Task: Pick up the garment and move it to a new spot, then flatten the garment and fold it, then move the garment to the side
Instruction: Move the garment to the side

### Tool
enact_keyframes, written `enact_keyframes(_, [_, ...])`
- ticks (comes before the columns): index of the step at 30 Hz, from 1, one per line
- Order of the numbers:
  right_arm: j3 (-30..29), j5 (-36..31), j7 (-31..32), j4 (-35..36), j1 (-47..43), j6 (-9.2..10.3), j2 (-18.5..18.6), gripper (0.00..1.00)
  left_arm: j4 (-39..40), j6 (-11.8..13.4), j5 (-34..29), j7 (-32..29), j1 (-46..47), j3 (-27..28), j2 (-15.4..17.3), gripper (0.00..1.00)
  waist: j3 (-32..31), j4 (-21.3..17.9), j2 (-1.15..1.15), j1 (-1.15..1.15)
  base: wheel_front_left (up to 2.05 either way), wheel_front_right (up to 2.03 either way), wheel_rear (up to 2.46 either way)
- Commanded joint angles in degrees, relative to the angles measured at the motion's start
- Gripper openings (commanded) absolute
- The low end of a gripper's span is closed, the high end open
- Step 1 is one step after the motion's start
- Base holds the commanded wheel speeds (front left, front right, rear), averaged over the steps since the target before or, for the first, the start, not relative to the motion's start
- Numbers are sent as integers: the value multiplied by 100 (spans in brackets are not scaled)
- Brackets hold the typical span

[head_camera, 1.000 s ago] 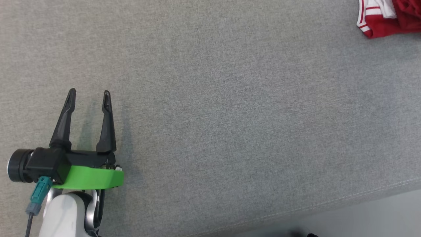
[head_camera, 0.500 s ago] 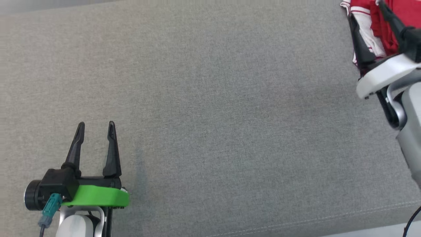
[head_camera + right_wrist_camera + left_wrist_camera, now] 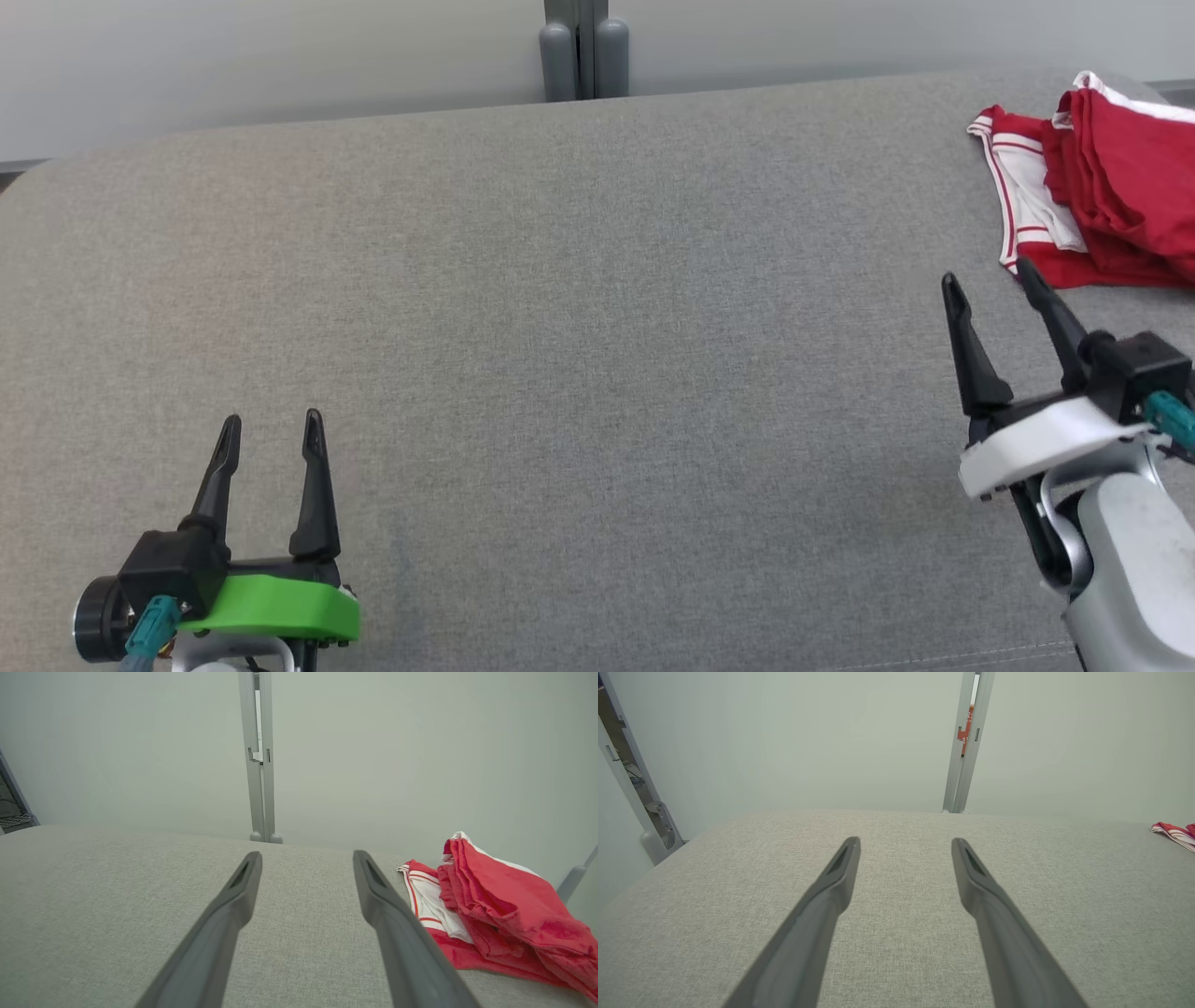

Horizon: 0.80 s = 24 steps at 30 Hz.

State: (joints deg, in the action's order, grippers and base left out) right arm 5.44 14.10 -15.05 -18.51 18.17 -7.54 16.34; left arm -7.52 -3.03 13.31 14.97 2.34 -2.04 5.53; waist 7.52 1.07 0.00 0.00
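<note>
Jaws stand wide apart on the right gripper (image 3: 987, 271), which holds nothing. Its outer fingertip (image 3: 1034, 280) sits just beside the white-striped edge of the garment (image 3: 1111, 187), and contact there cannot be made out. That red garment lies bunched at the far right end of the grey cushion (image 3: 597, 327). At the near left, the left gripper (image 3: 272, 417) is equally wide and empty, well apart from the garment.

Lab-like room (pale wall (image 3: 280, 65)), padded table (image 3: 597, 327)
</note>
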Motion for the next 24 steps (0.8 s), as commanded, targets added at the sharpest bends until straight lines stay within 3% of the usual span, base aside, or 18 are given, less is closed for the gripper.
enact_keyframes(1, [-78, -16, -13, 100, -226, 13, -59, 100, -21, -30, -14, 24, -105, 21, 47, 100, -168, 81, 0, 0, 0, 0, 0])
enact_keyframes(10, [-527, -191, 67, 771, -1320, 12, -649, 100, -112, -66, -52, 21, -286, 30, 6, 100, -407, 95, 0, 0, 0, 0, 0])
enact_keyframes(24, [-596, -358, 177, 1220, -2099, 12, -1059, 100, -309, -126, -23, 21, -430, -28, -55, 100, -787, 83, 0, 0, 0, 0, 0])
